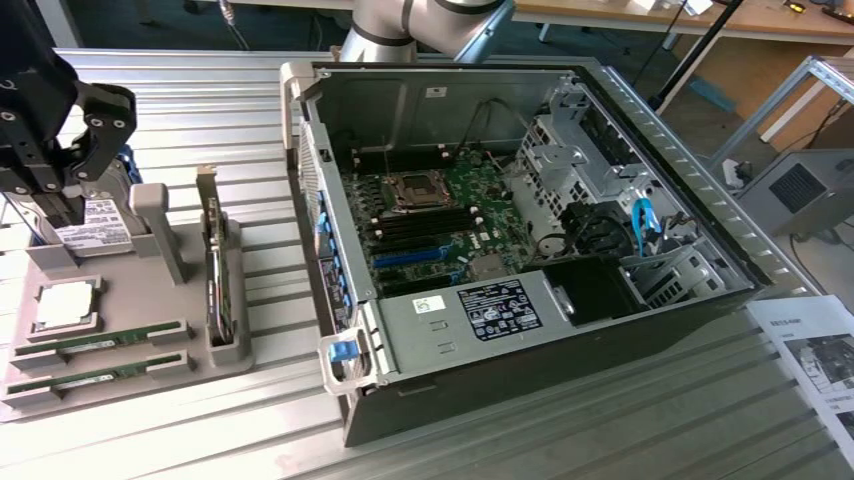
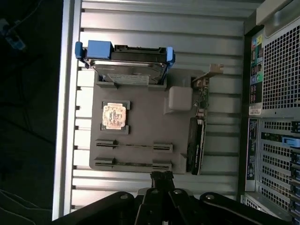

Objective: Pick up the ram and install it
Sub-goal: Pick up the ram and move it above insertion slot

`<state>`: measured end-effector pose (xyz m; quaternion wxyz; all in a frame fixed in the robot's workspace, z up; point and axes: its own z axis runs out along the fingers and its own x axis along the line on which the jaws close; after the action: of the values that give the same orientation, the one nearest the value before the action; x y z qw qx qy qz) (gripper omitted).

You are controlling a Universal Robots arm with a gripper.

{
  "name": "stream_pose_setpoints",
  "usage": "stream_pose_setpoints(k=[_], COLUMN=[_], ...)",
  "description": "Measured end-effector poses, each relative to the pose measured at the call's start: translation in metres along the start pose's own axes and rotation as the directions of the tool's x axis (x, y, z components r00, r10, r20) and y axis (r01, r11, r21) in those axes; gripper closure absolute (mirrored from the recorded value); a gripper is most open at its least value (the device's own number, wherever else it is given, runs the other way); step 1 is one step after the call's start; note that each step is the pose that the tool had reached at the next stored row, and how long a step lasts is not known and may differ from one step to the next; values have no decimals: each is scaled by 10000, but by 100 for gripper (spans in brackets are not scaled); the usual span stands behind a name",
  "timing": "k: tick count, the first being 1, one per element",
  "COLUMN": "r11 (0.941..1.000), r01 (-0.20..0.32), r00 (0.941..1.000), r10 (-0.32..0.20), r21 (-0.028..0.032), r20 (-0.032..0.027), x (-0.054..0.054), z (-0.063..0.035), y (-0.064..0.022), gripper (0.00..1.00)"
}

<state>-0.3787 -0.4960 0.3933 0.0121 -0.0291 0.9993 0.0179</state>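
Ribbed metal worktop [image 1: 200,100], desks behind. At the exterior view's left, gripper [image 1: 56,215] hangs above the grey parts tray [image 1: 154,300], jaws closed together, holding nothing. In the wrist view the fingertips [image 2: 157,176] meet, clear of the tray. Hard drive [image 1: 94,235] stands upright along the tray's far edge. CPU [image 1: 64,305] sits mid-tray. One ram stick [image 1: 104,340] and a second ram stick [image 1: 96,368] stand on edge and parallel, just beside each other along the tray's near edge, both untouched and apart from the gripper. Expansion card [image 1: 218,280] stands on edge along the tray's side nearest the case. Open PC case [image 1: 667,150] lies mid-worktop, motherboard [image 1: 441,215] exposed. Printed sheet [image 1: 814,350] lies at the exterior view's right
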Motion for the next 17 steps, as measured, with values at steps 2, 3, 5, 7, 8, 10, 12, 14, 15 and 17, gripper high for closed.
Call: stream_pose_setpoints(k=[2,3,5,7,8,10,12,14,15,17], r11=[9998,9996,9990,9981,9975,9963,9945,9926,9915,9888], r01=[194,281,451,621,702,864,1046,1211,1302,1492], r00=[9998,9996,9990,9981,9975,9963,9945,9926,9915,9888], r10=[-194,-281,-451,-621,-702,-864,-1046,-1211,-1302,-1492], r21=[-6,-8,-11,-16,-19,-23,-28,-33,-35,-40], r20=[-6,-9,-16,-22,-24,-30,-35,-41,-44,-51], x=[0,0,0,0,0,0,0,0,1,1], z=[1,0,0,0,0,0,0,0,0,-1], y=[-2,-2,-3,-4,-4,-5,-6,-6,-6,-6], gripper=[89,89,89,89,89,89,89,89,89,89])
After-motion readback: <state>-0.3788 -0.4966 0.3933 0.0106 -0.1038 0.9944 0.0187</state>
